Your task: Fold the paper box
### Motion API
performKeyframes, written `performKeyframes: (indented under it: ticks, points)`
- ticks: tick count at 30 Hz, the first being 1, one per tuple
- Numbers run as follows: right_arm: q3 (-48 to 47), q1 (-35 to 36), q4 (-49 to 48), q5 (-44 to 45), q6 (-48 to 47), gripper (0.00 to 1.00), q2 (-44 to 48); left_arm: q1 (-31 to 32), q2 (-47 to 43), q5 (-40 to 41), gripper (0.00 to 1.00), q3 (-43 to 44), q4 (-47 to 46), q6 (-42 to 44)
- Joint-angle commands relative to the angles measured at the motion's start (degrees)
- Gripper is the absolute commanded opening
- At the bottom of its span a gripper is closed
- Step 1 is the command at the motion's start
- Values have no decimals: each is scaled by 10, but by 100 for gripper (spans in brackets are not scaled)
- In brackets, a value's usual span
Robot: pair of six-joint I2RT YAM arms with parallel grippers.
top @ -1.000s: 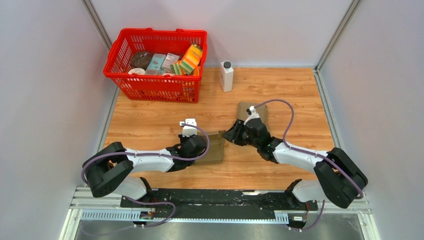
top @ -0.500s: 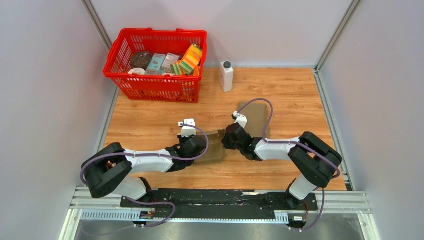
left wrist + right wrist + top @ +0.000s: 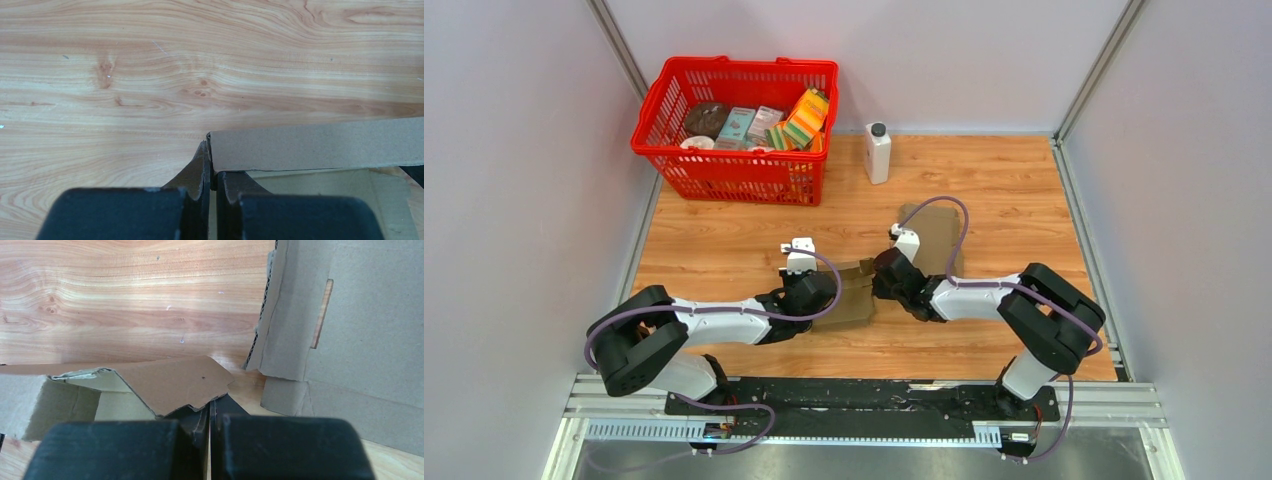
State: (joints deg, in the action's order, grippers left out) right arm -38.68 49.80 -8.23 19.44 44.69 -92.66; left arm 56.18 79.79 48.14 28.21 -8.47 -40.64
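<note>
The paper box (image 3: 859,305) sits on the wooden table (image 3: 724,240), in the middle and close to the robot, right between the two arms. It is brown and not a real box yet. It looks only half made. The left gripper (image 3: 210,172) has its two fingers pressed tight on the end of one side wall (image 3: 310,147), and that wall stands up straight, with the open inside of the box just beside it. The right gripper (image 3: 210,415) is at the other side of the box. Its fingers are squeezed together too, and they seem to pinch the edge of a flap (image 3: 170,382) that leans over the open box, though the spot where they bite is partly hidden. So one wall is up and a flap is lifted, and I think that is the part that is done. The flap is not tucked in, the corners look loose, and the top is open, so I think most of the folding is left. A flat cardboard sheet (image 3: 936,232) with a slot lies just behind the right gripper. I cannot tell if it is joined to the box or is a piece by itself. A red basket (image 3: 734,62) full of things and a white bottle (image 3: 877,152) stand far back, well apart from the box.
</note>
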Motion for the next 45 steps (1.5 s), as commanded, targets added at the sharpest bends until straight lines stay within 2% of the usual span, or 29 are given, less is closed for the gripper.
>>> performKeyframes:
  ticks: [1,9,23,27,28,32,34,37,38,40,45]
  points:
    - [-17,5,-22,9,-12,0,-13,2,5,-10,0,2,28,-4]
    - [14,23,-110,-19,-43,0,16,2,6,-12,0,4,27,-3]
    - [-11,28,-112,-61,-36,0,-31,2,5,-13,0,3,28,-4]
    - [-18,16,-71,-80,-28,0,-28,2,6,-12,0,4,28,-5]
    - [-14,15,-54,-82,-33,2,-13,2,5,-11,0,2,28,-8]
    - [-28,13,47,-71,-54,20,91,2,2,-11,0,-3,28,-7]
    - [-6,12,40,-82,-61,21,120,2,0,-10,0,-3,29,-3]
    - [14,13,2,-130,-54,16,127,2,-1,-11,0,-5,25,2]
    - [17,13,-6,-143,-38,11,109,2,1,-11,0,-4,23,2]
    - [12,12,-15,-151,-32,7,86,2,4,-11,0,0,25,2]
    - [16,6,17,-108,19,2,28,2,-4,-9,0,-5,28,-3]
